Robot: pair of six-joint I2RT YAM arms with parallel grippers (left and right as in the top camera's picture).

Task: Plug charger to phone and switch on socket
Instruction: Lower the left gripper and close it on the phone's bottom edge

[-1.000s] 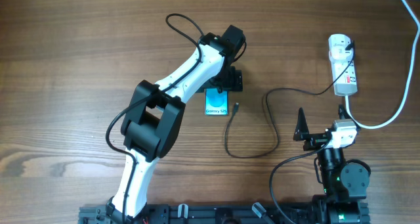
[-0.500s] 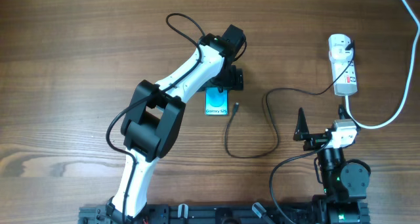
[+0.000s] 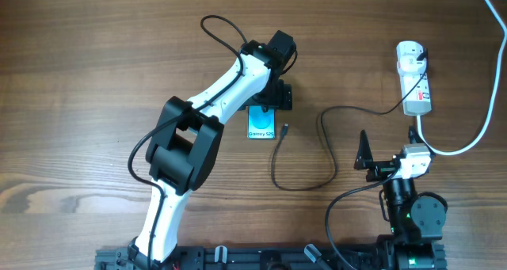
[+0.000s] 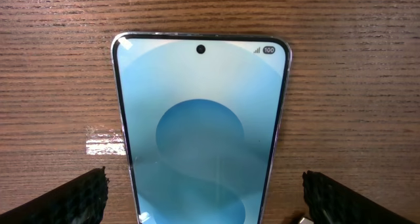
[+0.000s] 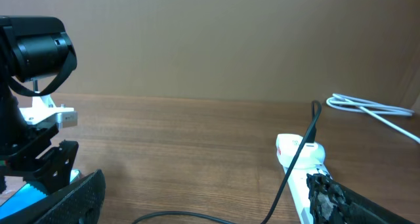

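phone flat, charger unplugged beside it, socket apart

We read table as brown wood, fine ridged grain, semi-gloss: bright glare patch just left of phone. Phone screen glossy glass, smooth; rim thin, looks like polished metal to us. Left gripper pads either side of phone: black, matt, knurled. Right of phone we see charger cable: thin, black, matt. Farther right, socket: white smooth plastic, slight sheen.
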